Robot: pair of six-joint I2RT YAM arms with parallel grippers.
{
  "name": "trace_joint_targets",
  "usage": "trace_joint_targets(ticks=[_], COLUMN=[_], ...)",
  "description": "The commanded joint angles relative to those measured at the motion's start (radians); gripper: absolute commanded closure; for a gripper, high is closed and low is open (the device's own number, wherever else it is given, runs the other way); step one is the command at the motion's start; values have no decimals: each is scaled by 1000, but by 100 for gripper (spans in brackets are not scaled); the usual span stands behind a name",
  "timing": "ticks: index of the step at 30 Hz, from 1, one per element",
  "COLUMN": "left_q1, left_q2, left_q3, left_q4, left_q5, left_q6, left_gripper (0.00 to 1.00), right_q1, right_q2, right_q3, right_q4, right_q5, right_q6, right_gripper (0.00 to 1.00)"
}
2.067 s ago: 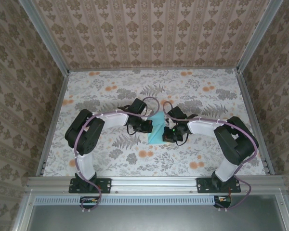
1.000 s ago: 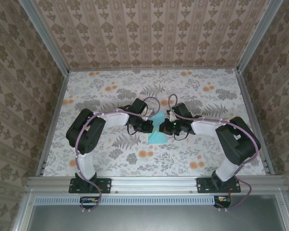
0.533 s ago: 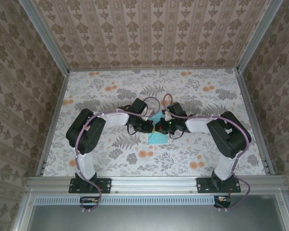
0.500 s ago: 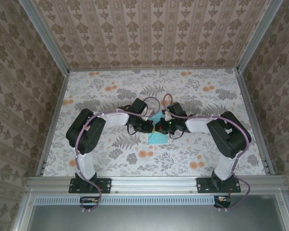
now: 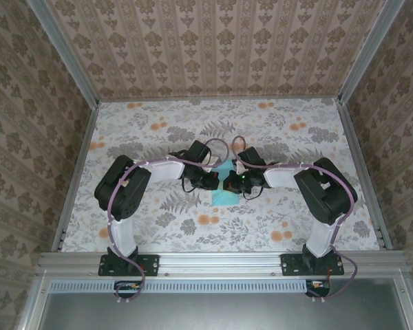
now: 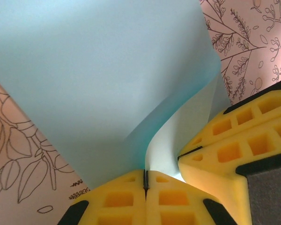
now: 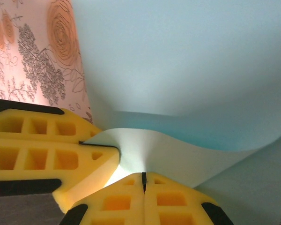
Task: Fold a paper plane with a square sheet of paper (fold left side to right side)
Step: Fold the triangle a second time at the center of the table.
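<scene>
Between two tools, one sheet

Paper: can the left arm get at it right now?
Yes, it looks so. The left pincer is shut on the paper at its edge. The right pincer grips the same sheet close beside it without blocking it.

Middle's jammed: left gripper and right gripper sit nose to nose on the paper, nothing fits between. Left arm and right arm fence the near side. Far table is wide open, side strips too, up to the walls.
</scene>
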Motion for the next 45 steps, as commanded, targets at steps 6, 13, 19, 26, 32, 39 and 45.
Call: trace_joint_targets(ticks=[6, 13, 19, 26, 32, 39, 45], left_q1=[-7, -2, 22, 24, 4, -44, -66], left_q2=[21, -56, -129, -222, -236, -172, -129], left_q3=[23, 75, 89, 6, -99, -113, -116], left_q4=[-47, -113, -163, -156, -23, 35, 15], left_q5=[-16, -45, -69, 6, 199, 311, 272], left_q6=[26, 47, 56, 24, -71, -108, -107], left_gripper=[95, 87, 81, 82, 82, 81, 79], right_q1=[7, 7, 7, 7, 7, 7, 7], right_q2=[29, 37, 36, 33, 33, 30, 29], right_q3=[13, -7, -10, -10, -10, -10, -10], right_q4=[-109, -126, -131, -129, -130, -137, -142], right_q5=[54, 67, 76, 76, 74, 74, 74], right_q6=[-45, -44, -43, -43, -43, -45, -46], right_gripper=[100, 100, 100, 100, 100, 100, 100])
